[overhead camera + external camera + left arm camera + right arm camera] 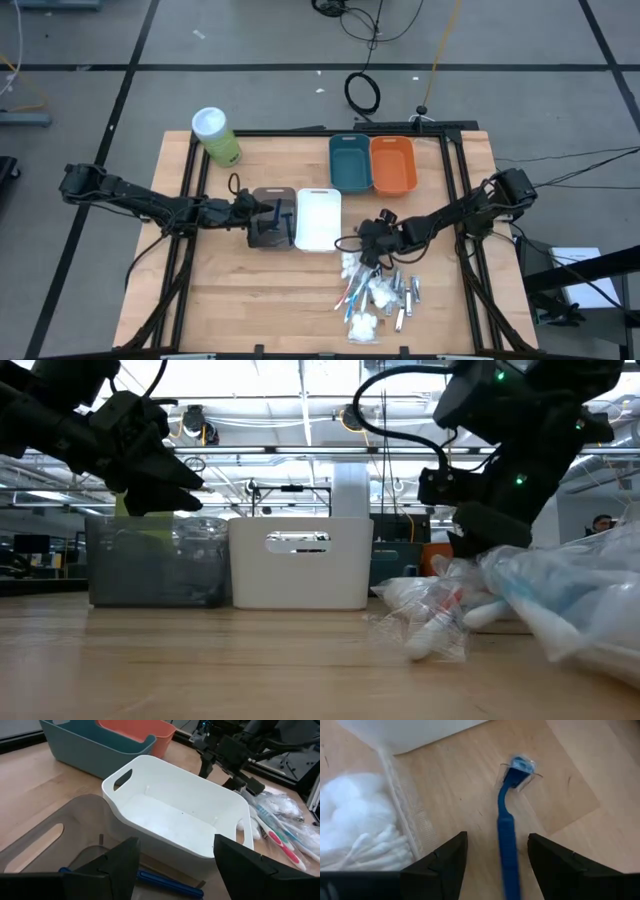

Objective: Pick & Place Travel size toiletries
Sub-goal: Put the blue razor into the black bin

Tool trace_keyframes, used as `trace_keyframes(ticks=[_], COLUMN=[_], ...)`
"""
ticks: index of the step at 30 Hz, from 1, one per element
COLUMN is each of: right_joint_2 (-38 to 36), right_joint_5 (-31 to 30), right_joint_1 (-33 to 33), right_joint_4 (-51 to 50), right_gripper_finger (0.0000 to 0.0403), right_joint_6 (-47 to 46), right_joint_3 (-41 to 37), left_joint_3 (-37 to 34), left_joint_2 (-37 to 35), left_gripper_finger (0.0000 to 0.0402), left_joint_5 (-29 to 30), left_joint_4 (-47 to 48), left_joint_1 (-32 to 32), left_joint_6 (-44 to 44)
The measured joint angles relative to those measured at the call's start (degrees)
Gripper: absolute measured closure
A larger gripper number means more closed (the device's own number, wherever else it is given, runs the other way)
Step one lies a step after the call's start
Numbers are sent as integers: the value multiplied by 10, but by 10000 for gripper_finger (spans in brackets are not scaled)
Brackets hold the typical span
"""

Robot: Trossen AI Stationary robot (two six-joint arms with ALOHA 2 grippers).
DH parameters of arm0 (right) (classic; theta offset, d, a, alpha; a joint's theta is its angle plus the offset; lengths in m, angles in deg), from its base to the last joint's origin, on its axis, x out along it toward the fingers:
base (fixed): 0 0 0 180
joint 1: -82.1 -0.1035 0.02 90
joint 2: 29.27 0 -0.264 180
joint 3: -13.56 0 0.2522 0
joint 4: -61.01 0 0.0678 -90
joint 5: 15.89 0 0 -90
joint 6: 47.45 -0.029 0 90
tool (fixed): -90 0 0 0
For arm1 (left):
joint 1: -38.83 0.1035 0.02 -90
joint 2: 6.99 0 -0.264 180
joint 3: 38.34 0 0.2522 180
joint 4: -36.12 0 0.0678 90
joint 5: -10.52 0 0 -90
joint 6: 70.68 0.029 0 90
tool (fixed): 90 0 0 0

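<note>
razor: dk blue plastic, clear cap
rect bins: smoky grey, white, teal, orange
canister: green, white lid

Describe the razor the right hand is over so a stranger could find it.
Start at the white bin mid-table. Just off its corner nearest the toiletry pile, the right hand hovers open over a blue razor on bare wood. Its clear-capped head sets it apart from the bagged cotton swabs alongside.

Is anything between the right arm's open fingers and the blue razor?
No. In the right wrist view, the blue razor lies on bare wood, its handle running between the right end effector's open fingers. The packet of cotton swabs sits off to one side.
</note>
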State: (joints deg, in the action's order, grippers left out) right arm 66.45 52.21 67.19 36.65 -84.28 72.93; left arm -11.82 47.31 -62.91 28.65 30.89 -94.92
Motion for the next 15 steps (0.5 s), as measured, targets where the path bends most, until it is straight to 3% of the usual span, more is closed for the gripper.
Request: trace_keyframes(ticks=[7, 15], right_joint_2=[-5, -7], right_joint_5=[26, 41], right_joint_1=[17, 19], right_joint_4=[-2, -2], right_gripper_finger=[221, 306], right_joint_6=[3, 45], right_joint_3=[-5, -6], left_joint_3=[0, 0], left_joint_2=[0, 0], left_gripper_finger=[151, 151], left_joint_5=[0, 0], left_joint_4=[0, 0], left_joint_1=[0, 0], left_joint_6=[0, 0])
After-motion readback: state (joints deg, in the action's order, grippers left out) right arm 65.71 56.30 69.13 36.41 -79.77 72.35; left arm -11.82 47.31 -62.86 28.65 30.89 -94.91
